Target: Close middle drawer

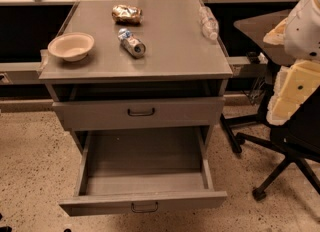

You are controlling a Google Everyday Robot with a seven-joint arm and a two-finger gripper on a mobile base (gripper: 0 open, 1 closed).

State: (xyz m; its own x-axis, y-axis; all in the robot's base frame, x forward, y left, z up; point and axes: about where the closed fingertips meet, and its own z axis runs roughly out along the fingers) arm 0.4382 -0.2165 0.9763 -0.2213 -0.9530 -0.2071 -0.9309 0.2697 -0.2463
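Observation:
The middle drawer (142, 202) is pulled far out of the grey cabinet, towards me. Its low, narrow front panel carries a small dark loop handle (144, 207), and its flat grey inside (144, 158) holds nothing. My gripper (287, 98) shows as pale yellow and white parts at the right edge, hanging from the white arm (307, 23). It is to the right of the cabinet, higher than the open drawer, and apart from it.
A taller-fronted drawer (141, 111) above stands slightly out. On the cabinet top (170, 51) lie a bowl (71, 46), a can (132, 43), a crumpled bag (127, 14) and a plastic bottle (209, 23). A black office chair (285, 151) stands at the right.

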